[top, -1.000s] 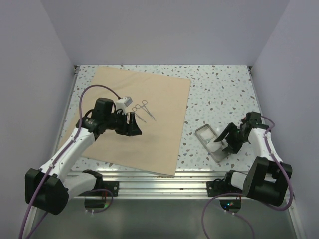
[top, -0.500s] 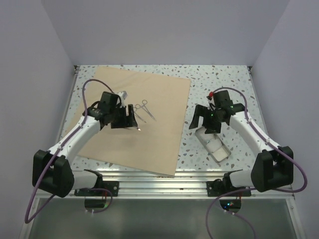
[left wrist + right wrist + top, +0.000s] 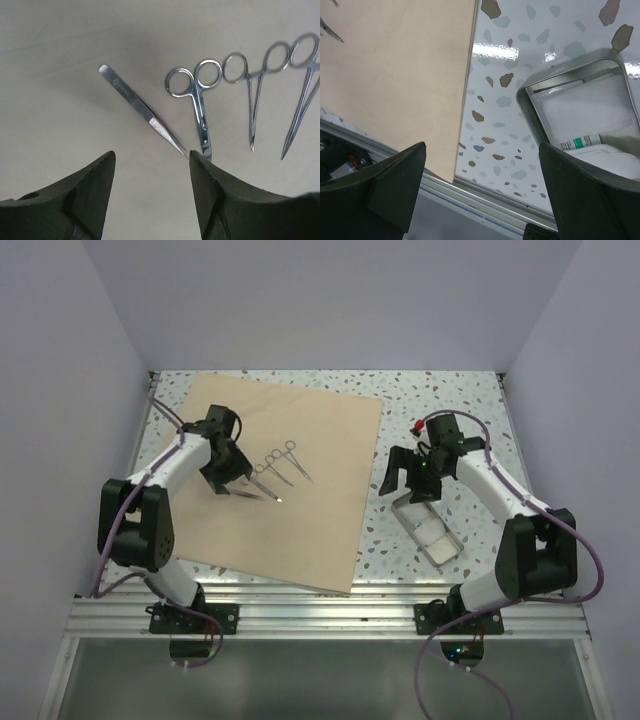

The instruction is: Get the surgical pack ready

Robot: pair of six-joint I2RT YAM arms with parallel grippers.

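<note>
My left hand [image 3: 150, 159] stands open and empty. The tweezers [image 3: 142, 107] lie on the surgical pack [image 3: 55, 110] spread beneath it, beside three forceps [image 3: 200, 112]. My right hand [image 3: 482, 147] has opened wide by the tray [image 3: 524, 102], so I judge another item comes next.

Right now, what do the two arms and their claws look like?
The left arm and the right arm have white links and black joints; a purple cable runs along each. The left claw and the right claw are black, each with two broad tapering fingers. A small red part sits by the right wrist.
</note>
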